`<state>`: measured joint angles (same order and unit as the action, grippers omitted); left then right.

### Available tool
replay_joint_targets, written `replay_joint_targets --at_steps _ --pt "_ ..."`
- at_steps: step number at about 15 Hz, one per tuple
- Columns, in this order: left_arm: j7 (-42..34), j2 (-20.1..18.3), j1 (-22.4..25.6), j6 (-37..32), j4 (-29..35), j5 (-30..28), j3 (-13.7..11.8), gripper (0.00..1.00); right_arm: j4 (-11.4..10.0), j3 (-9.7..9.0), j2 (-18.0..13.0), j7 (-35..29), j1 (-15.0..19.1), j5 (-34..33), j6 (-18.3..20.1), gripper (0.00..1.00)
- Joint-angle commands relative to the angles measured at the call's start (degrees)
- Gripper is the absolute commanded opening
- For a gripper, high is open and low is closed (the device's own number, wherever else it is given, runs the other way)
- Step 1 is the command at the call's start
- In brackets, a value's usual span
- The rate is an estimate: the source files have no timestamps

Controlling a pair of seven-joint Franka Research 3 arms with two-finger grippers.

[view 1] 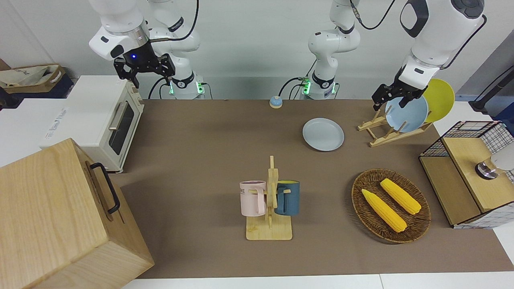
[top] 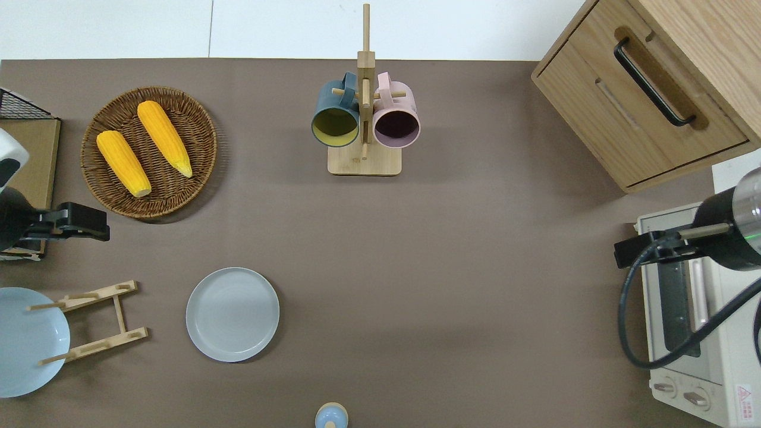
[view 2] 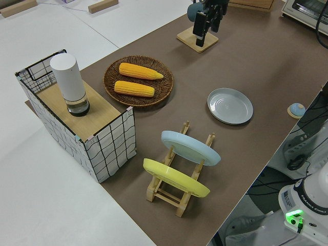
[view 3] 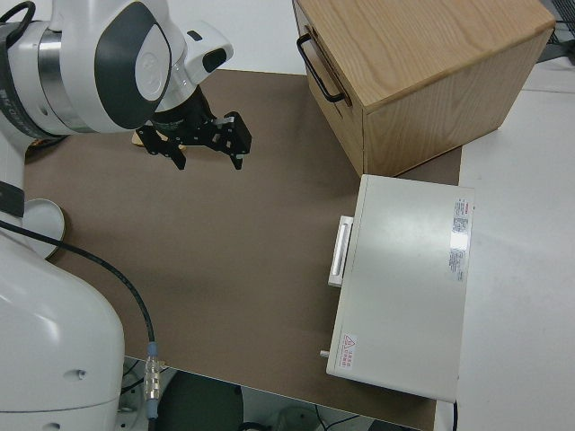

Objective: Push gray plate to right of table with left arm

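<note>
The gray plate [view 1: 323, 134] lies flat on the brown table [view 1: 209, 152], toward the left arm's end and nearer to the robots than the mug rack. It also shows in the overhead view [top: 232, 314] and the left side view [view 2: 230, 105]. My left gripper [view 1: 390, 103] hangs in the air with its fingers apart and empty. In the overhead view [top: 98, 226] it is over the table between the wicker basket and the plate rack, apart from the gray plate. My right arm is parked, its gripper [view 3: 208, 157] open and empty.
A wooden rack [top: 95, 321] holds a sky-blue plate [view 1: 406, 114] and a yellow plate [view 1: 439, 98]. A wicker basket [top: 196, 119] holds two corn cobs. A mug rack [top: 364, 119], a wire crate [view 1: 466, 176], a toaster oven [view 1: 108, 120], a wooden cabinet [view 1: 60, 216] and a small bell [view 1: 275, 102] stand around.
</note>
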<state>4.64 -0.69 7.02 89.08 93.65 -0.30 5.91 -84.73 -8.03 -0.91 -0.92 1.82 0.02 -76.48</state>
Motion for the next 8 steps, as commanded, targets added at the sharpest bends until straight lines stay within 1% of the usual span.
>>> replay_joint_targets --at_steps 1,8 --pt "0.7 -0.2 -0.1 -0.1 1.0 0.3 -0.2 1.0 0.5 -0.93 -0.1 -0.7 1.1 0.2 0.9 0.983" --pt "0.8 -0.1 0.0 0.0 1.1 0.2 -0.3 1.0 0.5 -0.93 -0.1 -0.7 1.2 0.2 0.9 0.983"
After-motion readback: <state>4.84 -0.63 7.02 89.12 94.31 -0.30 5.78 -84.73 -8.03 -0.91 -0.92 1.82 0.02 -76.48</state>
